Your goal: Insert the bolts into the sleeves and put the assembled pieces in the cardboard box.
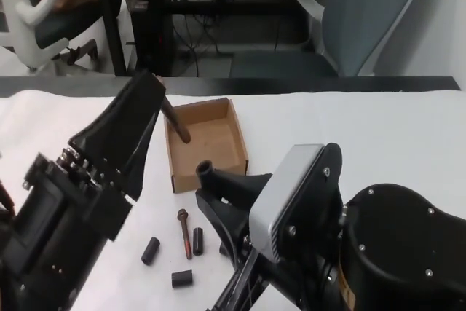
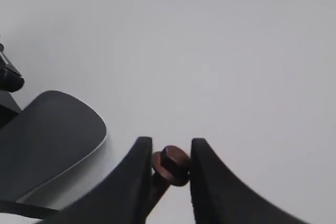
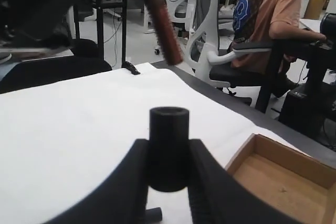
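Rust-brown metal bolt (image 2: 170, 162): head clamped in left pincer (image 2: 170, 148), held in the air by the open cardboard box (image 1: 206, 143). Black cylindrical sleeve (image 3: 169, 124): gripped by right pincer (image 3: 169, 153), beneath the bolt tip, apart. White counter (image 1: 378, 136): second bolt (image 1: 183, 232), four loose sleeves (image 1: 151, 250).

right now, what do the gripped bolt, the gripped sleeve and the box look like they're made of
The bolt is probably metal with a reddish-brown finish, coppery or rusty, going by its hex head and ridged shaft. The sleeve is matte black, either plastic or coated metal; the look leaves that open. The box is plain brown cardboard, dull, with raw edges.
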